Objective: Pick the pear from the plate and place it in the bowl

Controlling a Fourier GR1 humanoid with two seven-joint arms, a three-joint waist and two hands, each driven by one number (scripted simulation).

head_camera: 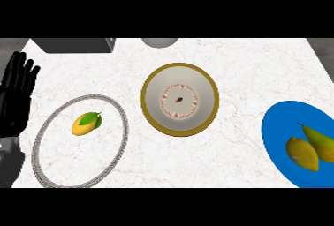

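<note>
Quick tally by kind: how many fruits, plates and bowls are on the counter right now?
Fruits: 3, a mango, a lemon, a pear
Plates: 2, a clear plate, a blue plate
Bowls: 1, the bowl
Total: 6

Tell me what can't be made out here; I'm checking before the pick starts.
Head view:
- Right hand: not in view.
- Blue plate: cut off by the right edge.
- Pear: partly cut by that edge, lemon beside it.
- Grey object and dark box: cut off at the top.
- Left hand: resting open at left edge.
</note>
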